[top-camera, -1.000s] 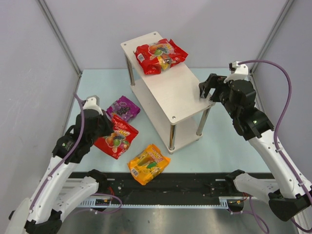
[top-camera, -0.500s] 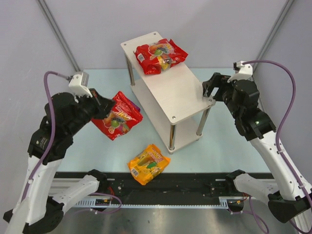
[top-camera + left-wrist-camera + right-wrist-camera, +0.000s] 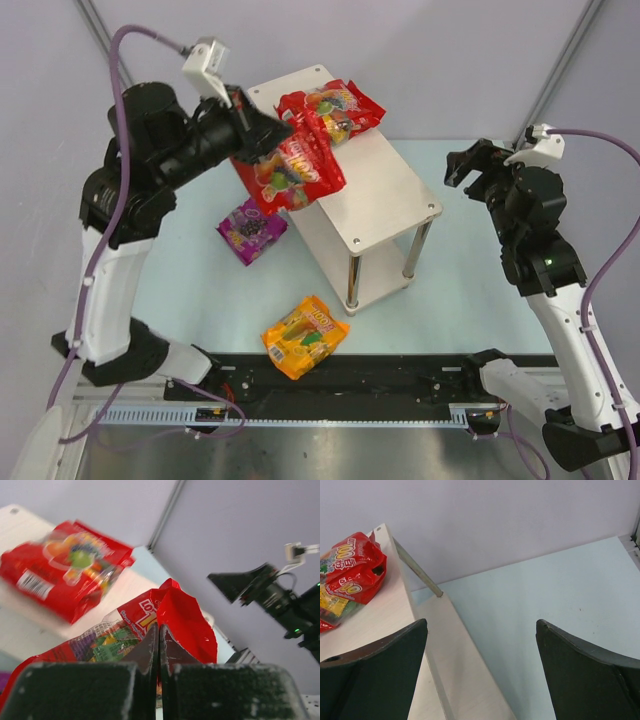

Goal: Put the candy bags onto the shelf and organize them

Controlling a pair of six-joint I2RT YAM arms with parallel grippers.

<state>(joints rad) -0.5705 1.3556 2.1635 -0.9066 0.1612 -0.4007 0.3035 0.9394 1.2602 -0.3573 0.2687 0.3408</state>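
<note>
Setting the glossy red plastic candy bag (image 3: 292, 172), pinched in the clenched left gripper (image 3: 258, 138) above the pale two-tier shelf (image 3: 380, 200), flat beside the other red bag (image 3: 335, 105) on the top board looks wisest; the right gripper (image 3: 468, 165) hangs spread wide and empty.

Light is bright, even and diffuse across the overhead view. The shelf (image 3: 370, 190) throws only a faint, soft shadow on the pale worktop (image 3: 190, 290). Small white glints sit on the glossy orange bag (image 3: 305, 335). In the left wrist view the far red bag (image 3: 65, 575) is smeared by blur, while the held red bag (image 3: 180, 615) looks sharper. The left gripper (image 3: 159, 627), close to the lens, is dark and soft. The right wrist view is crisp, with the right gripper (image 3: 481, 625) in shade.
</note>
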